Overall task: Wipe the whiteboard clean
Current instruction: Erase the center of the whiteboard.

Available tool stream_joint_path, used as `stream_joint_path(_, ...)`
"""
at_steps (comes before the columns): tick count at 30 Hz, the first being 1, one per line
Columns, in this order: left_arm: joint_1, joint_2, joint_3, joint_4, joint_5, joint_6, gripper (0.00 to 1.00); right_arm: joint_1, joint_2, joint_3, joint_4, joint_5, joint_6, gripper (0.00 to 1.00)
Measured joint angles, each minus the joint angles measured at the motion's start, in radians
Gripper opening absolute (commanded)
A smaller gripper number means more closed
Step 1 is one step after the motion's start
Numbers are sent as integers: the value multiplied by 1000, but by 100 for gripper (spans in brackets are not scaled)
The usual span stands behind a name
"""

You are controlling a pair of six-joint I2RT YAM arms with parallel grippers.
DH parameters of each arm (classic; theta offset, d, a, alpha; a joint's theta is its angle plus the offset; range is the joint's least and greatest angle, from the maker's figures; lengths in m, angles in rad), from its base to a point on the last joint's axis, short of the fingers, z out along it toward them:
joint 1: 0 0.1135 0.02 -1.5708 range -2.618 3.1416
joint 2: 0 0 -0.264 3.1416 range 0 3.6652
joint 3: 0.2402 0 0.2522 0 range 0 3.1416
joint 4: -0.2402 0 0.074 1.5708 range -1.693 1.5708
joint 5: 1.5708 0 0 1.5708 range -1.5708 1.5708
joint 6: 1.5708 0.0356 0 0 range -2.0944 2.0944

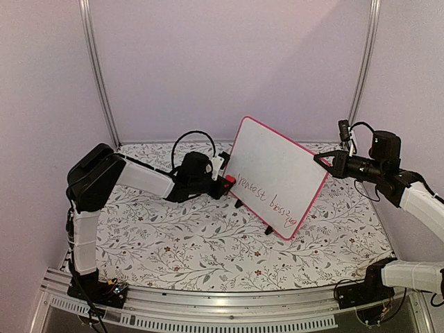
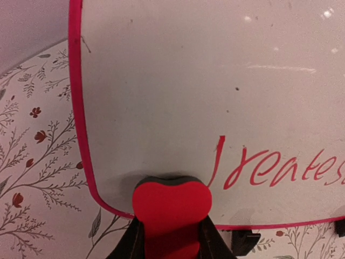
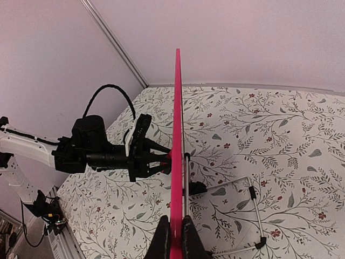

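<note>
The whiteboard stands tilted on the floral table, its red-pink frame around red handwriting along the lower part. My right gripper is shut on its right edge; in the right wrist view the board shows edge-on between the jaws of that gripper. My left gripper is shut on a red eraser at the board's lower left corner. In the left wrist view the eraser presses its dark pad against the white surface, just left of the writing.
A wire stand and a black foot prop the board from behind. Two black feet rest on the patterned cloth. Pale walls and metal posts enclose the table.
</note>
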Motion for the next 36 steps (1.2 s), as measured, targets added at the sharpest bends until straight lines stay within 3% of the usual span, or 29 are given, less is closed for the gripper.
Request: stream_joint_path(36,5,41,4,-69,8,-22,0,0,-3,0,-5,14,14,0)
